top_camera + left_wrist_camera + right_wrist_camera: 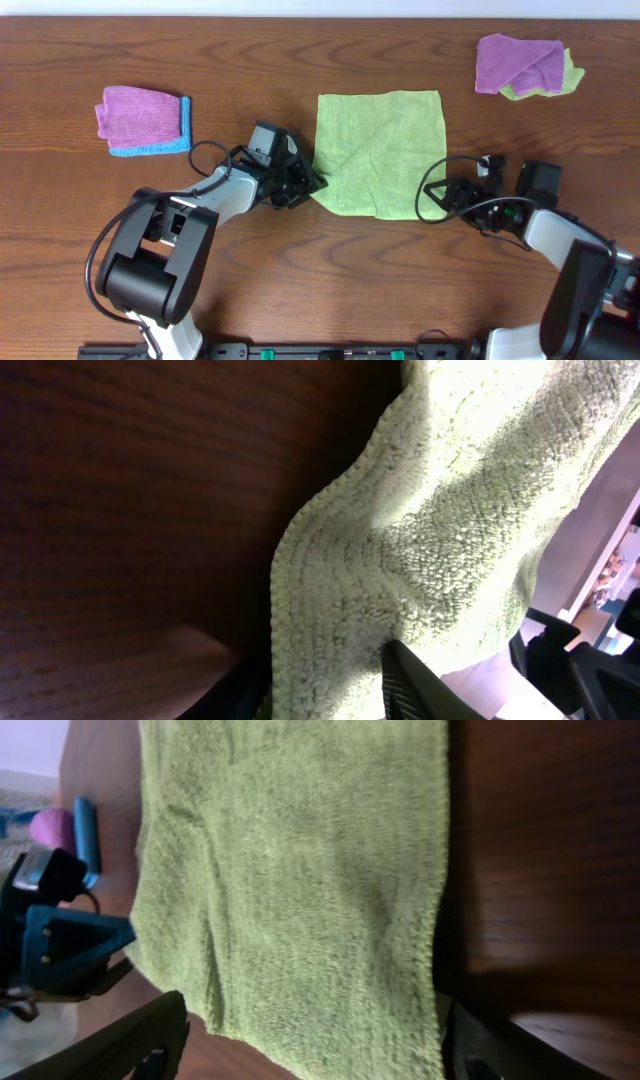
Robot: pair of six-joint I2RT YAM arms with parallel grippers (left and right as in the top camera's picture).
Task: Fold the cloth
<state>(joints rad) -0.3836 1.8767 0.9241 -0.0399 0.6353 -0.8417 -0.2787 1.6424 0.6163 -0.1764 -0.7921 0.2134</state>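
Green cloth point(380, 150) sits ctr of overhead frame, spread flat on wood table point(300, 60), roughly square. Top edge is straight; bottom edge is uneven w/ lower-left corner pulled in. A few diagonal creases run across the lower-left half, rest is smooth. Material: microfiber/terry, short nubby loops, stitched hem along the edge, clear in L wrist view. Single layer, not yet folded.

Left gripper point(305, 185) is at the cloth's lower-left corner. In L wrist view the corner rises off the table in a bunched ridge and drops between the two dark fingers point(420, 680) at frame bottom. Fabric fills the gap, so it looks about to clamp on the corner, tho view is tight and partly shadowed.

Right gripper point(440, 195) is at lower-right corner. In R wrist view its fingers point(140, 1040) stand wide apart at bottom left and bottom right of frame, w/ the cloth's near edge lying flat between them. Nothing held.

Other items: upper left of overhead, folded pink cloth point(140, 112) stacked on blue cloth point(160, 148), neat rectangle, blue showing along right and bottom edges. Upper right, crumpled purple cloth point(515, 62) on top of a yellow-green cloth point(570, 78), loose pile. Both piles well apart from the green one.

Table is dark brown wood grain, glossy.
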